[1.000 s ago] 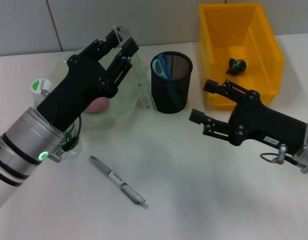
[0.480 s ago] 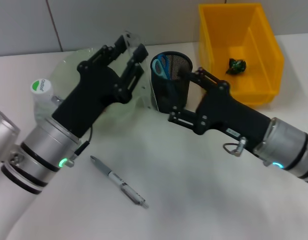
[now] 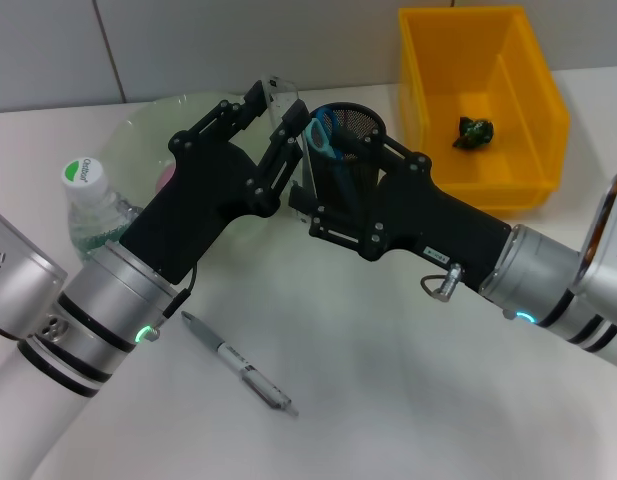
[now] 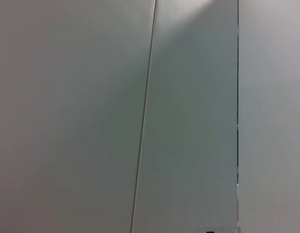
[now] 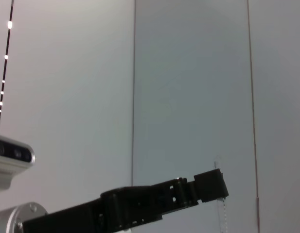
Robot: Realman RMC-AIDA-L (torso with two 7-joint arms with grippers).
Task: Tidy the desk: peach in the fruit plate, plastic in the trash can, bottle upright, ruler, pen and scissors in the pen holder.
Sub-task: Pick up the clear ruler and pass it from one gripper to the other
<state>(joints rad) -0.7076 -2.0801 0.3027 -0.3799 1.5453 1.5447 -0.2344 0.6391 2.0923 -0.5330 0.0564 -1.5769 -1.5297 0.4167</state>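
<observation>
Left gripper (image 3: pixel 278 115) is pinching the ruler (image 3: pixel 288 140) upright right by the holder (image 3: pixel 360 125), probably so it can slide in end-first. It's thin clear plastic, and the grip is on the long edges. Right gripper (image 3: pixel 323 180) is spread open in the air by the ruler's lower end, likely set to take the ruler. Scissors (image 3: pixel 323 130) are already inside. Pen (image 3: pixel 238 362) lies on the desk (image 3: pixel 408 400); the bottle (image 3: pixel 88 205) stands by the wavy green plate (image 3: pixel 153 125). Yellow bin (image 3: pixel 478 105) sits behind.
</observation>
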